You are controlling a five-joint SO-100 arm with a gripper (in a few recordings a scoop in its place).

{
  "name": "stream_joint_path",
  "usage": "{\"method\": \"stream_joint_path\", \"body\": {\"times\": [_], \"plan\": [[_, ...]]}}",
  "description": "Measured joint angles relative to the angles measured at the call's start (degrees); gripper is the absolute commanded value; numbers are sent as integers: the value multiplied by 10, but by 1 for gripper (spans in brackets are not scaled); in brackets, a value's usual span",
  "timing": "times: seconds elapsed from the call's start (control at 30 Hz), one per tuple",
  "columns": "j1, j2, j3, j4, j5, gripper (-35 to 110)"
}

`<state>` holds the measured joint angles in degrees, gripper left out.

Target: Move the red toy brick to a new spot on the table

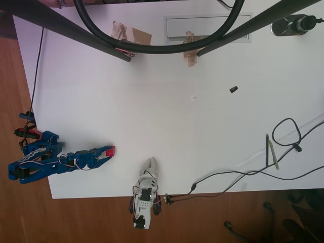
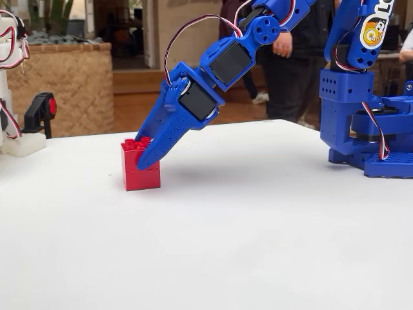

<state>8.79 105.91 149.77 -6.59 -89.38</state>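
Brick (image 2: 140,166) stands upright, studs up, on the table (image 2: 258,226). My gripper (image 2: 147,155) grasps it from 3 o'clock, in the fixed view.

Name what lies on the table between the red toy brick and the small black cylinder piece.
Bare white table, apart from a tiny pale speck, in the overhead view, between the red toy brick and the black cylinder piece.

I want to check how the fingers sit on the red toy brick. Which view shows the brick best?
The fixed view: the red toy brick is large, studs visible, resting on the table, with the gripper at it. The overhead view shows it as a small red patch at the fingers.
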Motion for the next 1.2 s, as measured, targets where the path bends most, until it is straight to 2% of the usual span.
{"method": "stream_joint_path", "body": {"times": [0.13, 0.47, 0.9, 1.2], "plan": [[-2, -7, -14, 6, 14, 7], [-42, -26, -117, 106, 61, 5], [-90, -236, -425, 269, 191, 4], [-119, -319, -576, 339, 256, 3]]}}
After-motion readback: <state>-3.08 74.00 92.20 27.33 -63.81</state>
